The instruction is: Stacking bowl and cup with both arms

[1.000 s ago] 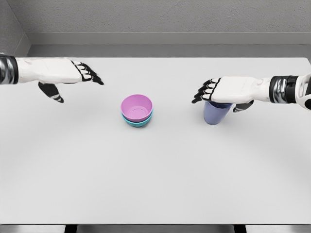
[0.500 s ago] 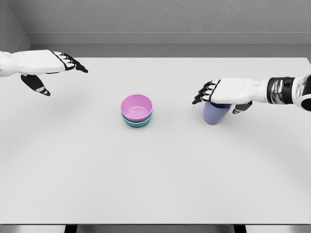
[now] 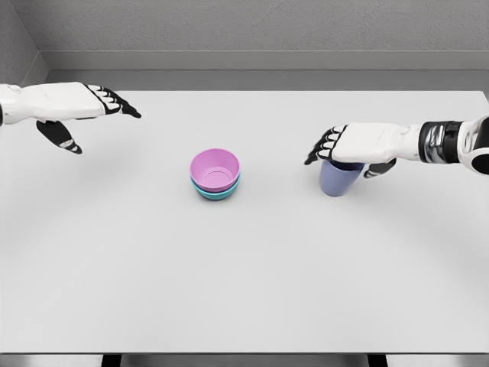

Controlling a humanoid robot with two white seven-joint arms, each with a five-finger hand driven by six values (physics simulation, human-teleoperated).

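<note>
A pink bowl (image 3: 215, 168) sits nested inside a teal bowl (image 3: 217, 195) at the middle of the white table (image 3: 244, 283). To the right stands a blue-violet cup (image 3: 338, 181). My right hand (image 3: 345, 147) lies over the cup's top, fingers stretched out to the left and thumb down by the cup's right side; the cup's rim is hidden under the palm. My left hand (image 3: 90, 111) hovers far to the left near the back of the table, fingers spread, holding nothing.
A grey wall (image 3: 244, 30) runs behind the table's back edge. The table's front edge crosses the bottom of the view.
My left hand drew back to the left, away from the bowls, then settled slightly lower. The right hand stayed over the cup, shifting only a little.
</note>
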